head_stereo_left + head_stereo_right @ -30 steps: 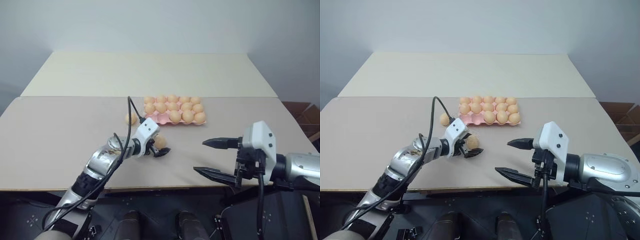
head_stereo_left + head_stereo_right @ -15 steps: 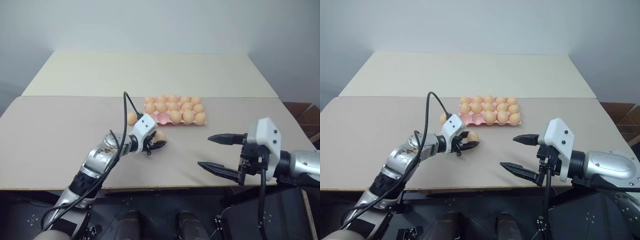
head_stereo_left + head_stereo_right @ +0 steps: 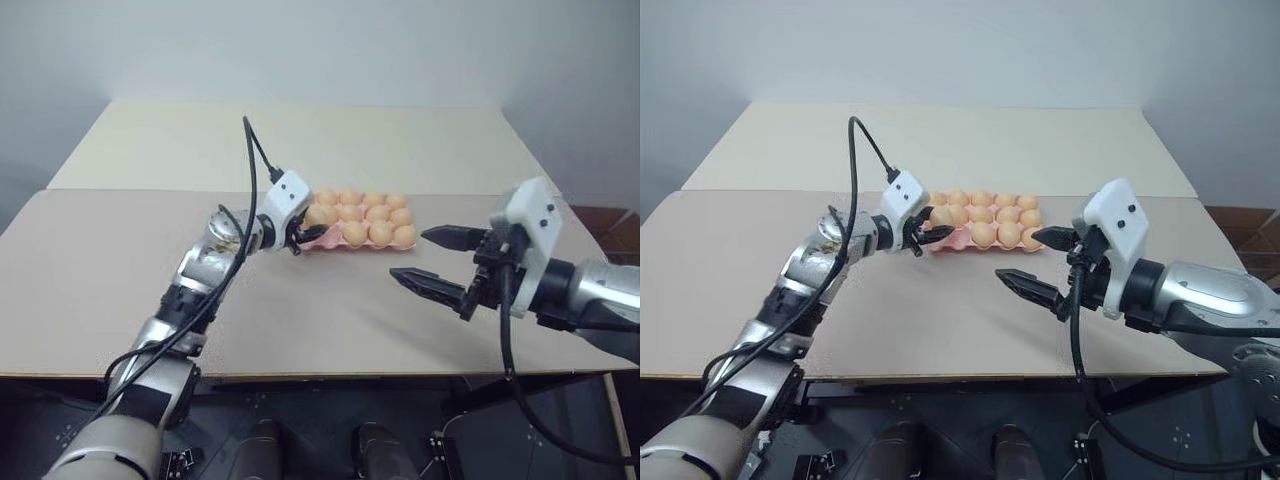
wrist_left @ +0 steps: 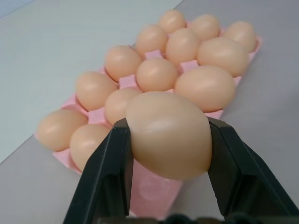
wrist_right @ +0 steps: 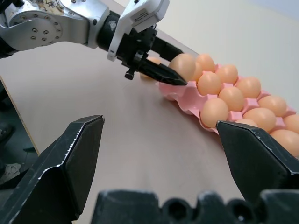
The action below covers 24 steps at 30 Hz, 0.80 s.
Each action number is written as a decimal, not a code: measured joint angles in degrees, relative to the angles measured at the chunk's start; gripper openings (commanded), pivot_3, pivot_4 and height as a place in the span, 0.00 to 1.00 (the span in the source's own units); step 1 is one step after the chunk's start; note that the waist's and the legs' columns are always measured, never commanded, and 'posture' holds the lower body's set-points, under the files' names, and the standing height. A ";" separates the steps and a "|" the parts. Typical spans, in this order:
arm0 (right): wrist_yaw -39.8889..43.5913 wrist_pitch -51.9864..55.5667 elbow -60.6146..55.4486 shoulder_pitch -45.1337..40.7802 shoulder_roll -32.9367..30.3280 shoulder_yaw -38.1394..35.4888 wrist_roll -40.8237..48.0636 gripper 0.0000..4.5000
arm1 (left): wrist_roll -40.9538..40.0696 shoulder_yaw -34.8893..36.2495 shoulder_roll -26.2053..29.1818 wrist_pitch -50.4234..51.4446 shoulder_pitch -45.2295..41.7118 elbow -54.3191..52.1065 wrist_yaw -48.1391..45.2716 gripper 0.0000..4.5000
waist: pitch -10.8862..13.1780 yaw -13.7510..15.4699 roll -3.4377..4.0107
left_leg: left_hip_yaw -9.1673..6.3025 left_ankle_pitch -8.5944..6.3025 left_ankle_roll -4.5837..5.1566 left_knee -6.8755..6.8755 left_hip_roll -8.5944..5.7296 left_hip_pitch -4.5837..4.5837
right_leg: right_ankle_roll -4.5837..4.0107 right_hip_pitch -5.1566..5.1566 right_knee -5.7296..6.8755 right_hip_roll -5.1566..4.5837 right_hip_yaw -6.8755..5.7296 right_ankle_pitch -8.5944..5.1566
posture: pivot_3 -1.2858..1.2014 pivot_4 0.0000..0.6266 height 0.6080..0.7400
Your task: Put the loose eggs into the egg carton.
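Observation:
My left gripper (image 3: 306, 224) is shut on one pale orange egg (image 4: 168, 135), held between its two black fingers (image 4: 110, 177) just above the near left corner of the pink egg carton (image 3: 328, 238). Several eggs sit in the carton's cups (image 4: 154, 73); the cups under the held egg show bare pink. The right wrist view catches a sliver of another loose egg (image 5: 149, 59) on the table behind the left gripper. My right gripper (image 3: 412, 255) hovers open and empty above the table, to the right of the carton and nearer to me.
The carton lies mid-table on a beige tabletop (image 3: 120, 260), just before the seam with a paler second table (image 3: 300, 140) behind it. A black cable (image 3: 250, 160) loops up from the left wrist. The table's front edge is close below both arms.
The left gripper shut on an egg on the table, lifted it and carried it forward to the carton's near left corner. The right arm rose and came forward, still open.

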 measured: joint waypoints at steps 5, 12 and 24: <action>-2.31 0.02 -0.52 -0.16 -1.02 0.28 2.47 1.00 | 2.09 -0.02 -2.88 -4.07 -1.47 6.27 -0.29 0.42 | 0.00 0.10 0.00 | 0.00 -0.01 0.02 0.00 0.00 -0.08 | 0.03 -0.04 -0.03 -0.02 -0.02 0.01 | 0.52 0.24 1.00; -3.84 0.00 -0.78 -0.16 -2.38 0.43 4.57 1.00 | 2.71 0.15 -4.20 -5.70 -1.47 8.12 -0.72 0.78 | 0.00 0.04 0.00 | -0.03 -0.01 0.02 0.00 0.00 -0.05 | 0.03 -0.03 0.01 -0.01 -0.02 0.02 | 0.52 0.24 1.00; -3.47 -0.46 -1.69 -0.02 -2.81 0.60 4.63 1.00 | 3.04 4.55 -3.18 -5.01 0.24 1.28 0.85 0.99 | 0.00 -0.11 0.00 | -0.04 -0.01 0.02 0.01 0.02 -0.07 | 0.04 -0.04 0.00 -0.01 -0.01 0.02 | 0.52 0.24 1.00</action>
